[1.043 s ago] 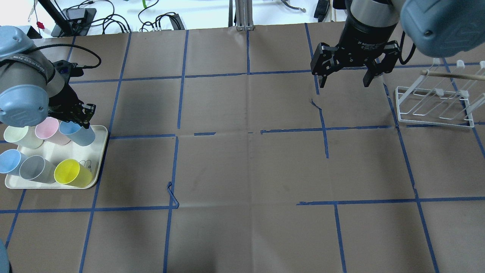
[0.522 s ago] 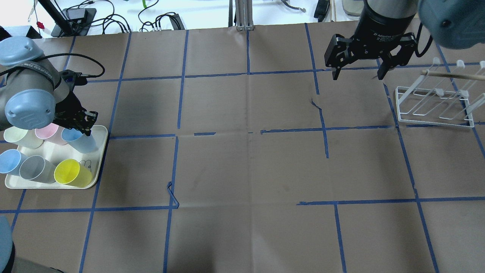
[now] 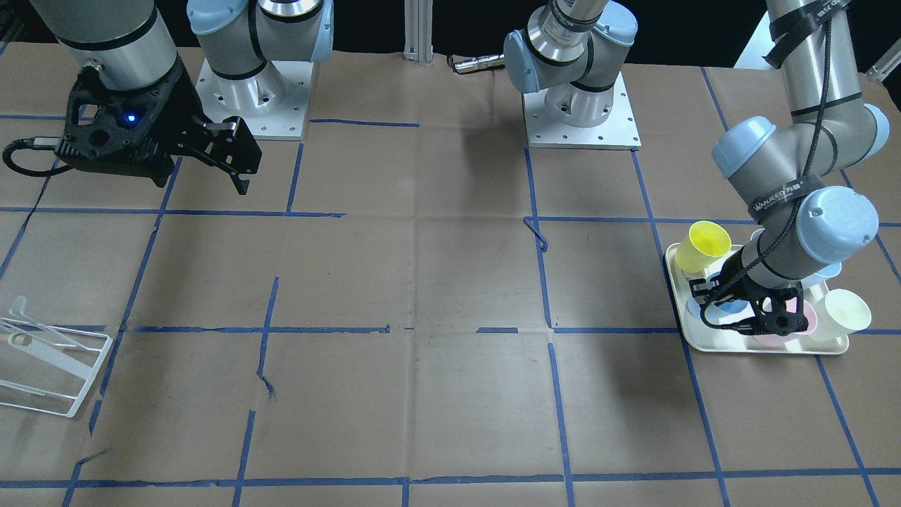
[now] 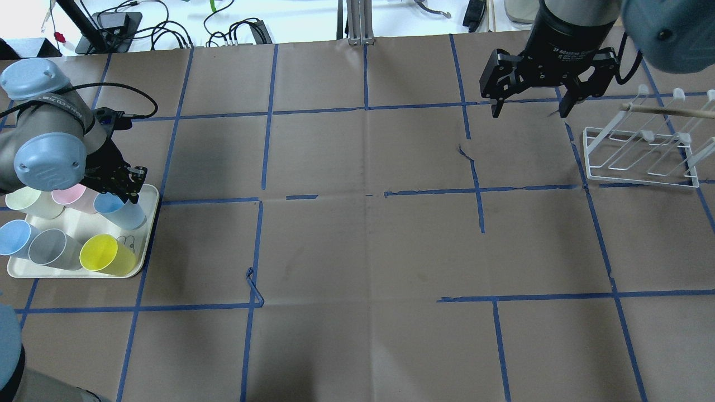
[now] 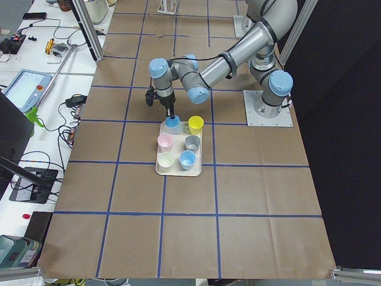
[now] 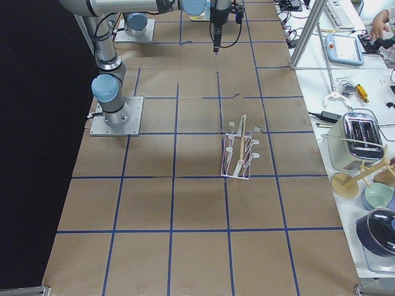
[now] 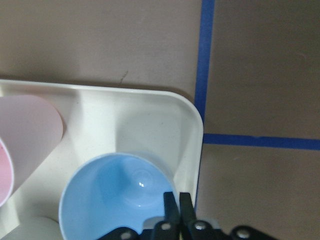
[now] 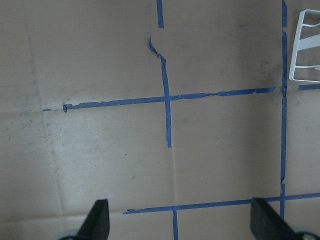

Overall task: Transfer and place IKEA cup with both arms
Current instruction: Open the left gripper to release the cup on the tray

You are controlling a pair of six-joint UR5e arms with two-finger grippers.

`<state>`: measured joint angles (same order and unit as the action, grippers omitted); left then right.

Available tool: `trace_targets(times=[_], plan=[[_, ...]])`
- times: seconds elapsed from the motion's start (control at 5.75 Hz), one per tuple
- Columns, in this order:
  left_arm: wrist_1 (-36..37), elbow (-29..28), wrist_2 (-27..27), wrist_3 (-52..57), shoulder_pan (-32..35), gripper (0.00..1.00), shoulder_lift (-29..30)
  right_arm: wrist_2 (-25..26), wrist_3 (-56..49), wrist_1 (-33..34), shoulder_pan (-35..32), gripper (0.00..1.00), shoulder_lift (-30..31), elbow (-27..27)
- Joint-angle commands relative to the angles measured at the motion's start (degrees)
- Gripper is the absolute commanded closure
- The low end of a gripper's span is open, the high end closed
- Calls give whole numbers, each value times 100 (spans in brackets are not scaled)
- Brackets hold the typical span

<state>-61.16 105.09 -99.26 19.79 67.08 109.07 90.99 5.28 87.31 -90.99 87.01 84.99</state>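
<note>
A: Overhead first. What's diff vs a sec ago?
B: L arm's fingers (image 4: 129, 184) have come down with the cup, still at the far rim of the IKEA cup (image 4: 127, 213), upper-right cnr of the tray (image 4: 143, 240), left edge of frame. R arm's fingers (image 4: 494, 103) slid up-right toward the wire rack (image 4: 642, 181), still spread, empty.
A: Meaning?
B: Prob. the release is just starting. Cup looks set down on the tray, so placing nearly done.
A: Front view?
B: Mirrored: cup sits lower right, blue inside showing under the black fingers. Can't read the grip there.
A: Left-side cam?
B: All six cups unblocked, incl. the twin blue cup (image 5: 187, 159) at the tray's lower right. In overhead the arm covers part of the back row.
A: Right-side cam?
B: Wire rack mid-frame, R arm's fingers tiny at top. Tray out of frame.
A: Wrist cams?
B: L wrist settles it: fingers pinched nearly together across the cup wall, bottom centre, so just letting go of the rim, I'd say. R wrist: fingers wide apart at the bottom corners, only bare worktop (image 8: 100, 65) + blue tape (image 8: 167, 115) between.
</note>
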Motion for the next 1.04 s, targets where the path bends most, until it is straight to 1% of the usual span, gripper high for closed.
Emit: trace_targets(times=[0.0, 0.17, 0.35, 0.52, 0.7, 0.87], plan=[[25, -41, -199, -10, 6, 3, 53, -11, 8, 5, -6, 0, -17, 0], [-27, -94, -208, -10, 6, 2, 10, -2, -1, 5, -6, 0, -17, 0], [-254, -172, -190, -79, 102, 2, -139, -2, 8, 5, -6, 0, -17, 0], [-891, -391, -103, -150, 181, 2, -419, -11, -1, 5, -6, 0, -17, 0], [-1698, -654, 341, -438, 426, 2, -813, -2, -1, 5, -6, 0, -17, 0], [-2315, -1013, 555, -902, 915, 2, -1035, -2, -1, -3, -6, 0, -17, 0]])
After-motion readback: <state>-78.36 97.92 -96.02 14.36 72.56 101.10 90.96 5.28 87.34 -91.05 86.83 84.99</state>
